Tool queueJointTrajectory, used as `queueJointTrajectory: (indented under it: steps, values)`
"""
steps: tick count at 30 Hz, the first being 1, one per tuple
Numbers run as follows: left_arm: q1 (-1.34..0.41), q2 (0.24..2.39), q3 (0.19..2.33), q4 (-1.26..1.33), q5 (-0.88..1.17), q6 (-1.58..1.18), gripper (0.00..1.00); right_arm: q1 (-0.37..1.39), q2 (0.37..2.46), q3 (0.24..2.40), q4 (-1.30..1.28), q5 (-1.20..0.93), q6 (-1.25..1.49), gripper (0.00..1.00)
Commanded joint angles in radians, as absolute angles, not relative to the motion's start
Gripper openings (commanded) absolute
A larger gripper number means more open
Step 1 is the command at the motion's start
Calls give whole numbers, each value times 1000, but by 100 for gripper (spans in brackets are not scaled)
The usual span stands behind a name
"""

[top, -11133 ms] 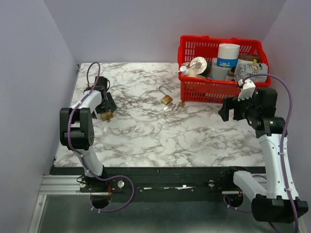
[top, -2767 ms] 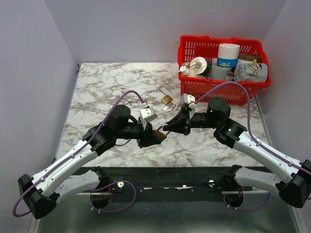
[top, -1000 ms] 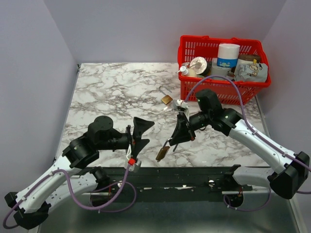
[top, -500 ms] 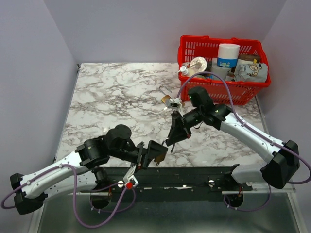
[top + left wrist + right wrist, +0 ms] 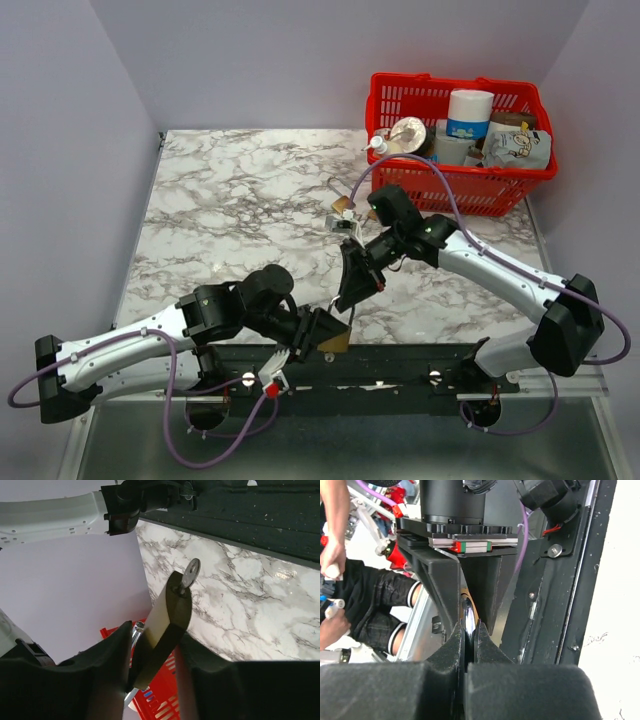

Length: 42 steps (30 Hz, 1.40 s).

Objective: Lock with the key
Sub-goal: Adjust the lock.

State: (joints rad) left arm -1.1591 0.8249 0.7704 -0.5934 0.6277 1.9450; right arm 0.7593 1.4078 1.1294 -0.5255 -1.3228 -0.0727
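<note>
Brass padlock [image 5: 167,615], key [image 5: 191,572] seated in its keyhole, clamped between the fingers of the left gripper [image 5: 322,335] over the near edge of the table [image 5: 250,190]. Right gripper [image 5: 345,295] just beyond, apart from the key, fingers pressed nearly together; any hold indiscernible.

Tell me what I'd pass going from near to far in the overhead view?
A brass padlock in the left gripper → right gripper → second brass padlock on the marble table → red plastic basket.

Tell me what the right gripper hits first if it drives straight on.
Most likely the shackle of the padlock that the left gripper holds; depth is unclear, but the right gripper points at it.
</note>
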Motion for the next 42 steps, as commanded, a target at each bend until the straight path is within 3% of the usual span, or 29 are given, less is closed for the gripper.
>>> queueJointTrajectory:
  steps: [1,4,5,6,9,11,12,15,22,27,32,42]
  values:
    - [-1173,811,779,-511,640,1945,33,778,1424,1180,-534,-1387,-84,1]
    - [-1187,808,778,-494,627,1908,14,781,1431,1189,-531,-1350,-74,8]
    - [-1187,808,781,-489,627,1879,4,781,1436,1204,-532,-1335,-68,15]
    - [-1192,810,787,-489,627,1862,0,781,1437,1212,-535,-1319,-63,28]
    - [-1192,807,807,-500,627,1783,0,767,1434,1258,-552,-1269,-63,57]
    - [-1195,798,807,-505,627,1746,0,746,1434,1287,-571,-1247,-63,69]
    - [-1193,793,805,-509,623,1709,0,736,1433,1322,-580,-1236,-61,83]
    - [-1193,772,807,-488,608,1591,0,684,1421,1389,-624,-1189,-75,100]
    - [-1166,882,1001,-479,492,834,0,479,1191,1358,-644,-1020,-198,100]
    - [-1030,929,1066,-451,570,394,0,471,976,1206,-657,-956,-314,100]
    - [-850,1001,1132,-457,736,210,0,472,836,1108,-724,-1011,-368,100]
    - [-824,1069,1172,-391,848,84,0,603,926,1092,-624,-980,-348,98]
